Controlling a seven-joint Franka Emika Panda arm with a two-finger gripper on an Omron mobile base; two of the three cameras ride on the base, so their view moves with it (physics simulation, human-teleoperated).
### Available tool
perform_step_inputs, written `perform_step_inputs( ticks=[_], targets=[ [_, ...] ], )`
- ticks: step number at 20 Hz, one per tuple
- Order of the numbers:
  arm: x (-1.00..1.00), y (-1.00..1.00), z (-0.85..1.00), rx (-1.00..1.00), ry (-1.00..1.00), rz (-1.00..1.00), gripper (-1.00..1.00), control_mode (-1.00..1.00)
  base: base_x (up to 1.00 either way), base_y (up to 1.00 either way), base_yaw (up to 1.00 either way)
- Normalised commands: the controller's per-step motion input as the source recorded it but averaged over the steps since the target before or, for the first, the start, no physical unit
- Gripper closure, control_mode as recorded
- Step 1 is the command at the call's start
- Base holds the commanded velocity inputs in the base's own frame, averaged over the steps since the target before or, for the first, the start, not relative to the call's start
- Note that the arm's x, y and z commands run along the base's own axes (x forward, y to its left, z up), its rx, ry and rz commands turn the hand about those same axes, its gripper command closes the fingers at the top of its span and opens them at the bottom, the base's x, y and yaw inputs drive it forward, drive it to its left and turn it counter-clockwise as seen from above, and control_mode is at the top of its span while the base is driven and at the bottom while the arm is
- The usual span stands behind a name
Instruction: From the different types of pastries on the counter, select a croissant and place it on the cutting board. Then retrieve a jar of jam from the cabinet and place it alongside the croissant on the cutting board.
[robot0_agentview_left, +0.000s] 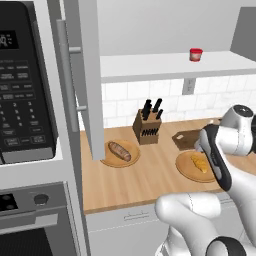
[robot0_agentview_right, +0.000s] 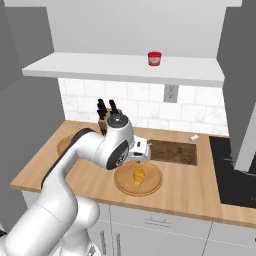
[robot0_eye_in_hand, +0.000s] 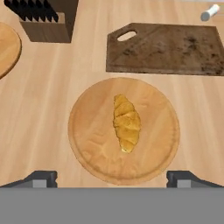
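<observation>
The golden-yellow croissant (robot0_eye_in_hand: 127, 123) lies on a round light-wood plate (robot0_eye_in_hand: 87, 131) on the counter (robot0_eye_in_hand: 43, 109). My gripper (robot0_eye_in_hand: 113, 179) hovers straight above it, open, its two fingertips wide apart on either side of the plate with nothing between them. From the right base view the gripper (robot0_agentview_right: 139, 158) hangs just over the croissant (robot0_agentview_right: 138, 174). The dark cutting board (robot0_eye_in_hand: 175, 50) lies bare just behind the plate. The red jar of jam (robot0_agentview_right: 154, 58) stands on the white shelf (robot0_agentview_right: 100, 67) of the cabinet, whose door (robot0_agentview_left: 85, 75) is swung open.
A brown streaked pastry (robot0_agentview_left: 119, 151) rests on a second round plate (robot0_agentview_left: 107, 159) to the left. A knife block (robot0_agentview_left: 147, 127) stands against the tiled wall. A small white cylinder (robot0_eye_in_hand: 210, 12) lies past the board. The microwave (robot0_agentview_left: 20, 85) is far left and a dark cooktop (robot0_agentview_right: 235, 170) far right.
</observation>
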Motion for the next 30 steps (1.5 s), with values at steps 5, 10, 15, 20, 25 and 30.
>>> perform_step_inputs(
  ticks=[5,10,15,20,25,30],
  targets=[
    [0.20,-0.01,-0.37,0.00,0.04,-0.09,-1.00,-1.00,0.00,0.00,0.00],
    [0.32,-0.11,-0.32,0.00,0.00,-0.01,-1.00,-1.00,0.00,0.00,0.00],
    [0.09,-0.12,-0.22,0.00,0.00,0.00,-1.00,-1.00,0.00,0.00,0.00],
    [0.00,0.00,-0.28,0.00,0.00,0.00,-1.00,-1.00,0.00,0.00,0.00],
    [0.08,0.00,-0.32,0.00,0.00,0.00,-1.00,-1.00,0.00,0.00,0.00],
    [0.23,0.00,-0.26,0.00,0.00,0.00,-1.00,-1.00,0.00,0.00,0.00]
  ],
)
